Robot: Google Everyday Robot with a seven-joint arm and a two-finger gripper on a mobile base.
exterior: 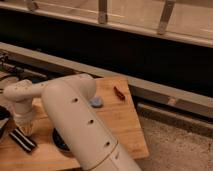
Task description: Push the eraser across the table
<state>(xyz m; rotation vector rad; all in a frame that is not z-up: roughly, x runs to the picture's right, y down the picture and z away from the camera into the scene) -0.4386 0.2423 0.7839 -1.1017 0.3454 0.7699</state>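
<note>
The eraser (22,140), a small black bar with white stripes, lies on the tan wooden table (122,125) near its front left. My gripper (25,130) hangs from the white wrist, pointing down, right above and against the far end of the eraser. My thick white arm runs from the bottom middle up and left across the board and hides part of it.
A pale blue lump (96,102) and a small red item (119,93) lie near the table's far right. A dark round thing (59,142) shows under my arm. A black object (3,125) sits at the left edge. Speckled floor lies right of the table; a dark wall stands behind it.
</note>
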